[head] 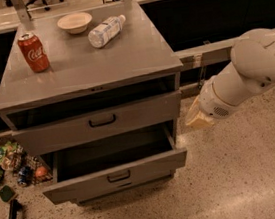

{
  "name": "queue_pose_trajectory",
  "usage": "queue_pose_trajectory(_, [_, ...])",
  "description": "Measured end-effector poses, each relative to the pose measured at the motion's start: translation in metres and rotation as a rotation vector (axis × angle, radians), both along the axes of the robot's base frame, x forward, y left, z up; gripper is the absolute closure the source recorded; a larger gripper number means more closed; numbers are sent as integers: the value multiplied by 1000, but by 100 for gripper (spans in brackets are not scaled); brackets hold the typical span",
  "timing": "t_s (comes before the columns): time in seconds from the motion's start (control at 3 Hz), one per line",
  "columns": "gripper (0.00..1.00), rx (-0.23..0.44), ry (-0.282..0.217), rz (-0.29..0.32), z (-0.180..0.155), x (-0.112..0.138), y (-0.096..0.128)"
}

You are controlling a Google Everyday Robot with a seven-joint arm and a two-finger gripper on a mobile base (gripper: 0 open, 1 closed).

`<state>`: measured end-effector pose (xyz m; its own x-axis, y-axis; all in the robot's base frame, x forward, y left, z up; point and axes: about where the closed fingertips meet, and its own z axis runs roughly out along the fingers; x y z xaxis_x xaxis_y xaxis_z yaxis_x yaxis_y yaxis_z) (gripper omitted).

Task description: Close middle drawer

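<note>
The gripper (197, 117), right of centre just beside the cabinet (87, 72), shows only as a pale shape whose form cannot be made out. The arm (253, 71) is cut by the right edge. The middle drawer (115, 172) hides most of the lowest drawer (123, 188). The floor clutter (3, 164) at the left edge includes snack packets.

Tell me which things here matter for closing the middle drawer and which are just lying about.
For the job: middle drawer, pulled out; end effector, right of the cabinet.
Lying about: cola can, bowl, water bottle on top; snack packets on the floor.
</note>
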<state>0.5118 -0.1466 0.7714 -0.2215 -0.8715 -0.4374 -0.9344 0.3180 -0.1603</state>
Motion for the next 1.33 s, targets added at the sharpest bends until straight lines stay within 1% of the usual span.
queue_pose_trajectory(0.33, [100,14,7,2,-4,-1,2])
queue_pose_trajectory(0.67, [100,68,61,9,-55,-28,20])
queue_pose_trajectory(1.0, [100,131,59,44,-99,-44,43])
queue_pose_trajectory(1.33, [100,136,16,44,-123,-41,65])
